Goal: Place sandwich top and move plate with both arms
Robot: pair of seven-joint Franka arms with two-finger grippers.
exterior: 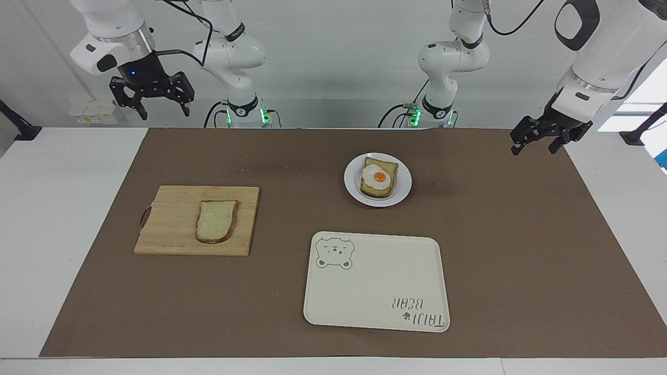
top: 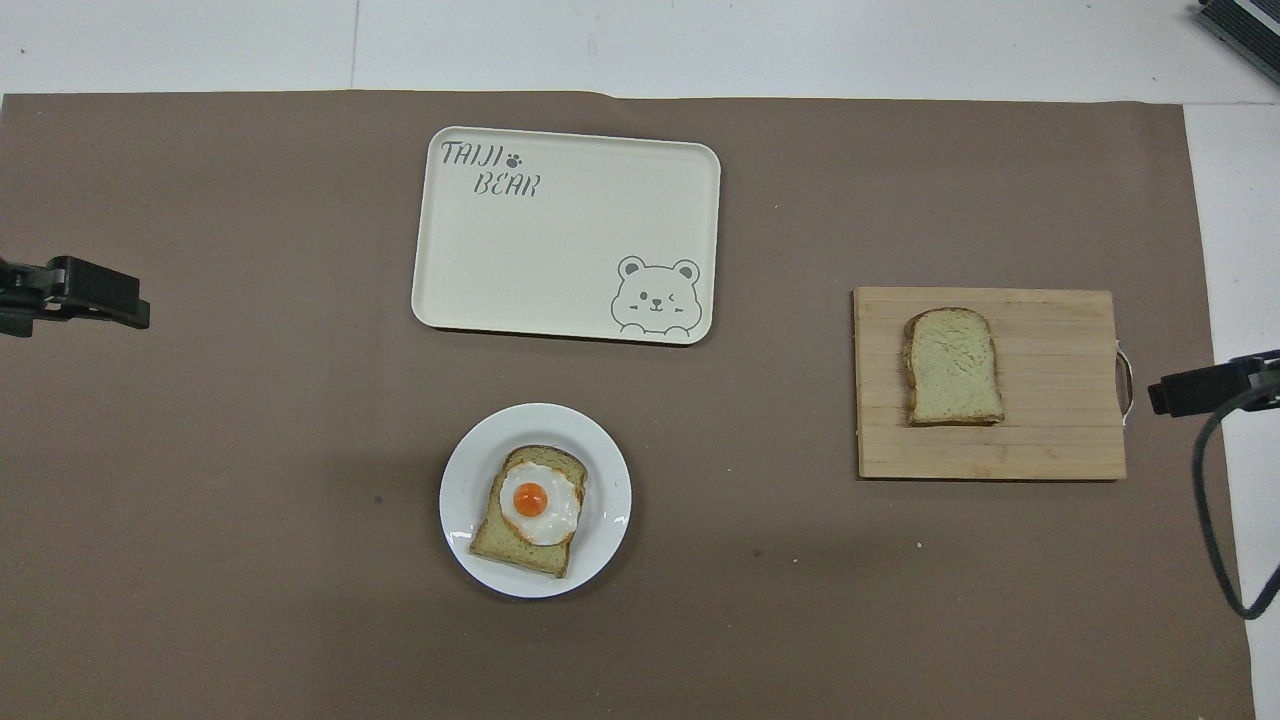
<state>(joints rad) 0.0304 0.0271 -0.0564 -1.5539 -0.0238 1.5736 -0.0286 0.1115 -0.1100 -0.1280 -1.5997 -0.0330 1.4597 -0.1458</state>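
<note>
The sandwich top is a plain bread slice lying flat on a wooden cutting board toward the right arm's end; it also shows in the overhead view. The white plate sits mid-table, nearer to the robots, and bears a toast slice with a fried egg; the plate also shows from overhead. My right gripper hangs open and empty, high over the table's edge at its own end. My left gripper is open and empty over the mat's edge at its own end.
A cream tray with a bear drawing lies bare, farther from the robots than the plate. The cutting board has a metal handle on the side toward the right arm's end. A brown mat covers the table.
</note>
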